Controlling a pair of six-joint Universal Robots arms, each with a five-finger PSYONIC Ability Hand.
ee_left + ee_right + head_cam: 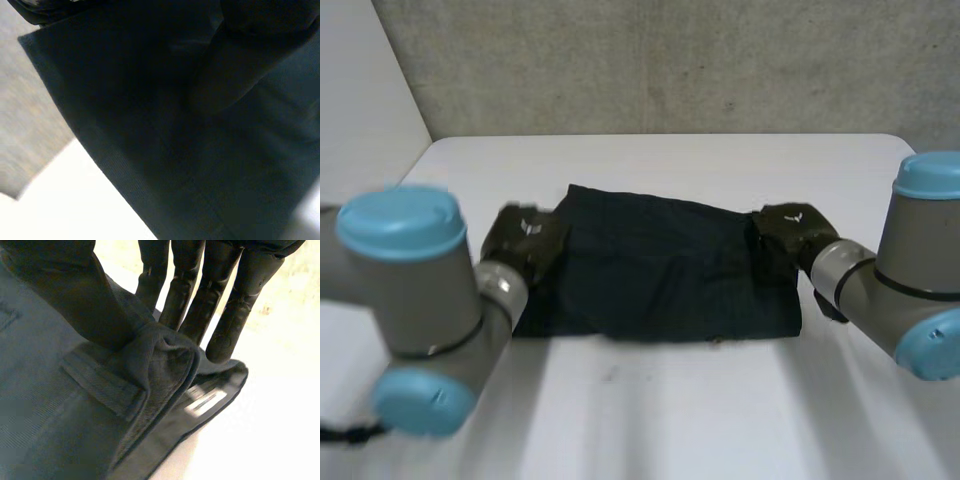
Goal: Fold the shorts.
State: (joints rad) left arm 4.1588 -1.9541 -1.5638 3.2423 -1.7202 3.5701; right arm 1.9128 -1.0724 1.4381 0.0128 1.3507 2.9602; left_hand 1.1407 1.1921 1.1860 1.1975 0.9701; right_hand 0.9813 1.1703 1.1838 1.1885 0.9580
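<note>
At the lower left of the head view the left arm (420, 300) looms closest, and the right arm (910, 280) comes in at the lower right, both above the white worktop (670, 420). Just beyond them, in the middle of the frame, the dark shorts (660, 270) are held up off the worktop as a wide rectangle, with a fairly straight near edge and a shallow crease across the middle. The left hand (525, 245) sits at the cloth's left edge. Its wrist view looks closely onto the shorts (150, 150), with pale worktop (75, 210) beside the hem, and I cannot tell how that hand is set. The right hand (795, 230) is at the shorts' right edge, near the far corner. In its wrist view the right hand (65, 290) presses its thumb onto a raised fold of the waistband (165, 355) against the straight fingers (185, 290) behind it, pinching the cloth. A belt loop (100, 385) lies just beside the thumb, and a white label (207, 402) shows inside the band. Farthest back, the worktop runs to a grey wall (670, 60).
</note>
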